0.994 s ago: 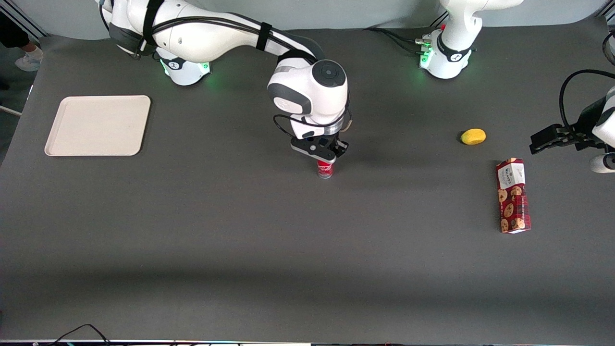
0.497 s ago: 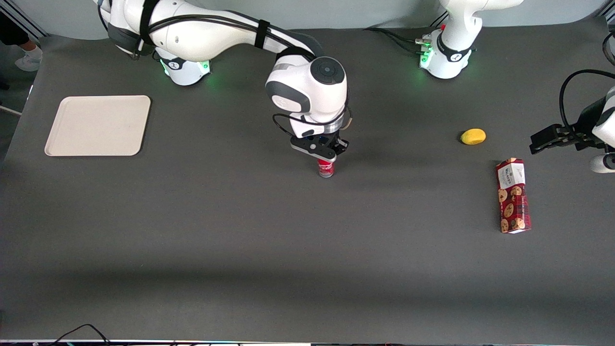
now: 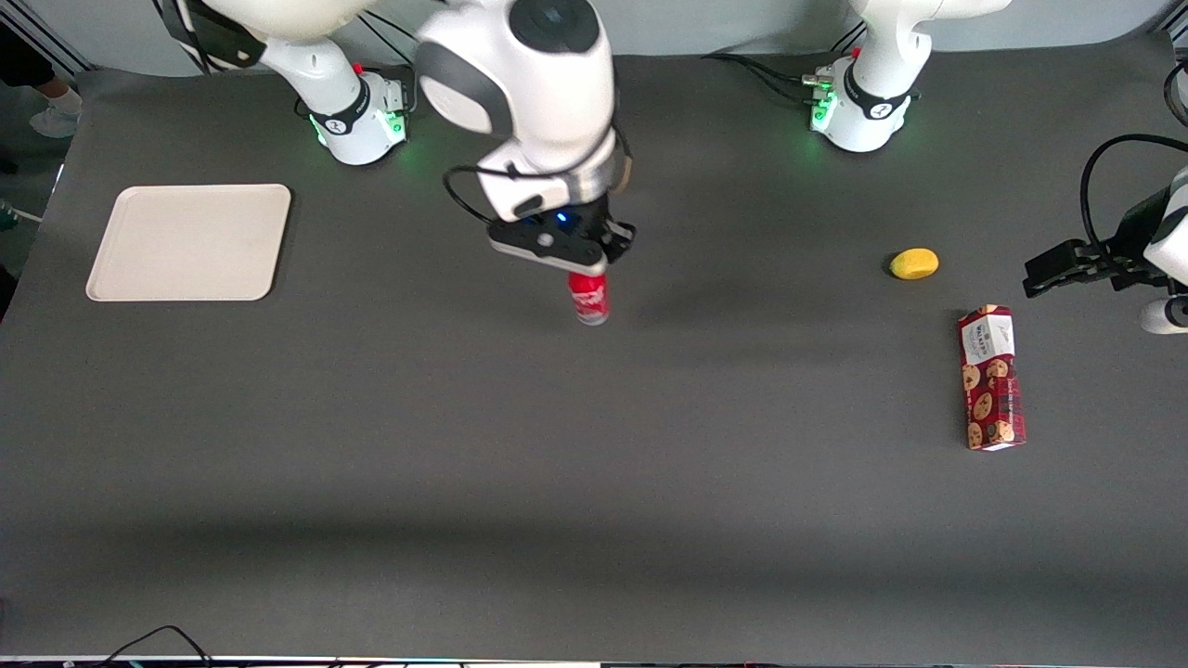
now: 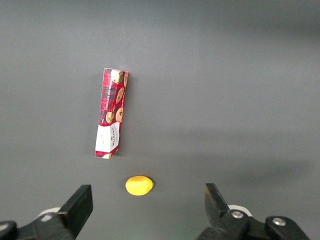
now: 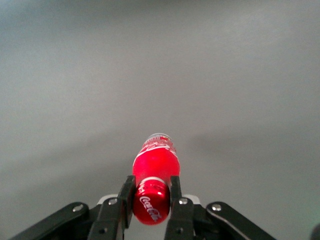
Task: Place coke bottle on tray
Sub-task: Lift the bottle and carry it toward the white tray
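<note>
My right gripper (image 3: 577,267) is shut on the red cap of the coke bottle (image 3: 588,300), which hangs upright under it, lifted off the dark table near the middle. In the right wrist view the two black fingers (image 5: 126,194) press either side of the coke bottle's cap (image 5: 150,205), my gripper (image 5: 150,192) closed round it, the red body and silvery base pointing down at the mat. The cream-white tray (image 3: 190,241) lies flat and bare toward the working arm's end of the table, well apart from the bottle.
A yellow lemon-like object (image 3: 914,263) and a red cookie box (image 3: 991,378) lie toward the parked arm's end; both also show in the left wrist view, the box (image 4: 110,119) and the yellow object (image 4: 138,185). Cables trail at the table's near edge.
The gripper has risen with the coke bottle off the table and shifted toward the tray's end; the arm's wrist now stands much higher in the front view.
</note>
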